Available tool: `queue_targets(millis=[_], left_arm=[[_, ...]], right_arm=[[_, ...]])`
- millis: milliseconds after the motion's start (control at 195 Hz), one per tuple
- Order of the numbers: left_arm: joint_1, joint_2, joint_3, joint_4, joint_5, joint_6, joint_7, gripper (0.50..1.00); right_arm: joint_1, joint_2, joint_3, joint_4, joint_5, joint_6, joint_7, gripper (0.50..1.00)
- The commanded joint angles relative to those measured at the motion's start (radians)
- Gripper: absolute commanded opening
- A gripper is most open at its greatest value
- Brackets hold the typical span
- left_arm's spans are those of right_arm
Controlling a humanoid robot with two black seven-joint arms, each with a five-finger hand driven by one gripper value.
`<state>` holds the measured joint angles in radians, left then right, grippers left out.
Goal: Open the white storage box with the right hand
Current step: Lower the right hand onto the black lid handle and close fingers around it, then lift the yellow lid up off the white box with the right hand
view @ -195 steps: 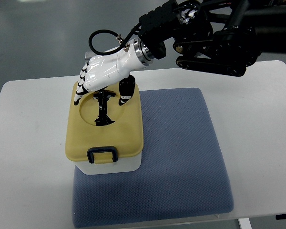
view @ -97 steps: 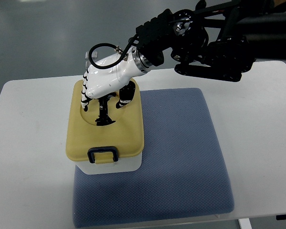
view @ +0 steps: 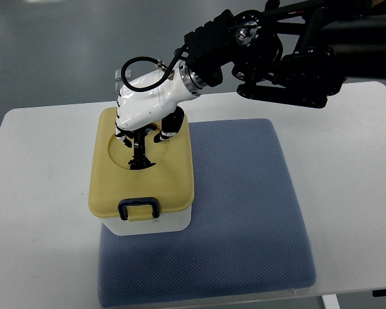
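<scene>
You see a white table [view: 45,212] filling most of the frame, with grey floor along the top. On it lies a blue mat [view: 244,212], running from the centre down to the lower edge. The box [view: 141,222] stands on the mat's left edge, left of centre, its white body showing only below a yellow lid [view: 112,187] that sits flat and closed on it. A dark latch [view: 137,208] sits at the lid's lower edge. The black arm [view: 276,55] enters from the upper right and ends in the white right hand [view: 145,109], which hangs over the upper part of the lid. Its fingers [view: 168,129] point down and curl inward into the round recess [view: 141,151] around the black handle [view: 139,145] there; you cannot tell from this view whether they actually grip it.
</scene>
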<state>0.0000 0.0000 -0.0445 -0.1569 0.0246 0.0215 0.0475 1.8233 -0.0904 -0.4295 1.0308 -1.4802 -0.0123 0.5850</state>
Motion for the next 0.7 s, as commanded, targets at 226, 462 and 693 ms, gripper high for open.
queue_targets(millis=[226, 462, 693], left_arm=[[0.000, 0.000, 0.000, 0.000, 0.000, 0.000, 0.000, 1.000], [0.000, 0.000, 0.000, 0.000, 0.000, 0.000, 0.000, 1.000], [0.000, 0.000, 0.000, 0.000, 0.000, 0.000, 0.000, 1.000]], right_arm=[[-0.001, 0.001, 0.000, 0.002, 0.000, -0.003, 0.006, 0.558], [-0.004, 0.014, 0.000, 0.002, 0.000, -0.052, 0.012, 0.500], [-0.004, 0.015, 0.009, 0.000, 0.001, -0.147, 0.026, 0.500]])
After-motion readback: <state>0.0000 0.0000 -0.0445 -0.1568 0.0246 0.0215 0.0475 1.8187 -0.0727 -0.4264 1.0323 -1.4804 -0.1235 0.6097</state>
